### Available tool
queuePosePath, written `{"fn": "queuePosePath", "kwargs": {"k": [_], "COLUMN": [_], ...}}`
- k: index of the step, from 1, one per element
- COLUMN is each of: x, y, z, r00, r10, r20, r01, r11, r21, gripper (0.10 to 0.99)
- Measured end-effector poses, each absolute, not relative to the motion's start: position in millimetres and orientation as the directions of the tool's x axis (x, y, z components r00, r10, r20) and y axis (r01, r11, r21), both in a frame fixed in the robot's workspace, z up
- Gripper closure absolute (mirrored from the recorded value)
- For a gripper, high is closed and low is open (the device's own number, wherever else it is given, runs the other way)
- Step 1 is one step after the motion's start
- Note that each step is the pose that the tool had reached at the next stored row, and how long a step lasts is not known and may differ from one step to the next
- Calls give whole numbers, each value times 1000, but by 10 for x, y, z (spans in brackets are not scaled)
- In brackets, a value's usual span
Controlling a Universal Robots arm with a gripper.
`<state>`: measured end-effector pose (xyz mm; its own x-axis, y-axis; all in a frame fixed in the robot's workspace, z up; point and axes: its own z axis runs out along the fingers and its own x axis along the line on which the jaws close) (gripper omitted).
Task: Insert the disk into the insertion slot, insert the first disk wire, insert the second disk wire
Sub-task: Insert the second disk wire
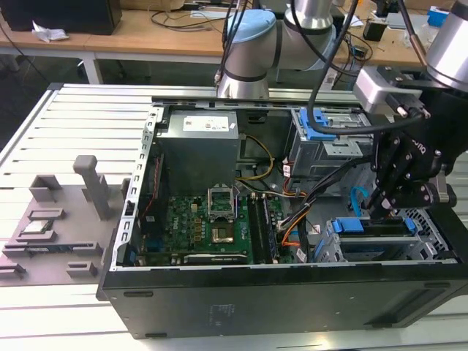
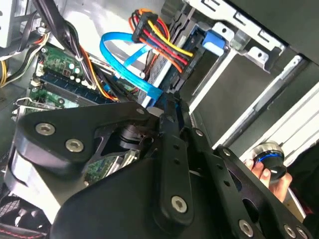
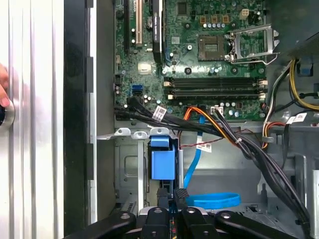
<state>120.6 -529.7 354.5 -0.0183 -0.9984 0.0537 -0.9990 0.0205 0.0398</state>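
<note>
inside the open case point(image 1: 292, 296), the slot point(image 3: 127, 169) just ahead of the gripper point(image 3: 174, 195) holds the disk point(image 3: 162, 162). the gripper looks pinched nearly closed on the blue wire point(image 3: 214, 200) at its plug. best keep that plug square to the disk's socket, pressing gently.

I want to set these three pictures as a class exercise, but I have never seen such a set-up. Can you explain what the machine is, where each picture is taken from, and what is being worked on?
This is one robot arm whose black tool reaches into an open computer case lying on a slatted metal table. The exterior view comes from a camera off the arm. Both wrist views come from cameras riding on the arm, looking past the tool. The disk, in its blue carrier, already sits in the insertion slot, a silver cage. The tool hovers close to it, beside a blue flat cable. I cannot tell what, if anything, it holds.
</note>
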Motion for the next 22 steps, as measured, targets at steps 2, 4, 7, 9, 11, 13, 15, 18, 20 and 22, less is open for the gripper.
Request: {"fn": "queuePosePath", "kwargs": {"k": [2, 4, 7, 9, 11, 13, 15, 18, 20, 22], "x": [1229, 1248, 1279, 1293, 1295, 1296, 1296, 1296, 1296, 1296], "y": [-5297, -5297, -5296, -5294, -5294, -5294, -5294, -5294, -5294, -5294], "z": [3512, 3495, 3481, 3474, 3464, 3456, 3448, 3436, 3431, 3440], "r00": [-18, -18, -18, -18, -18, -18, -18, -18, -18, -17], "r10": [-998, -998, -998, -998, -998, -998, -998, -998, -998, -998], "r20": [54, 54, 54, 54, 54, 54, 54, 54, 54, 52], "r01": [-999, -999, -999, -999, -999, -999, -999, -999, -999, -999], "r11": [20, 20, 20, 20, 20, 20, 20, 20, 20, 19], "r21": [40, 40, 40, 40, 40, 40, 40, 40, 40, 40], "gripper": [925, 925, 925, 925, 925, 925, 925, 925, 925, 925]}}
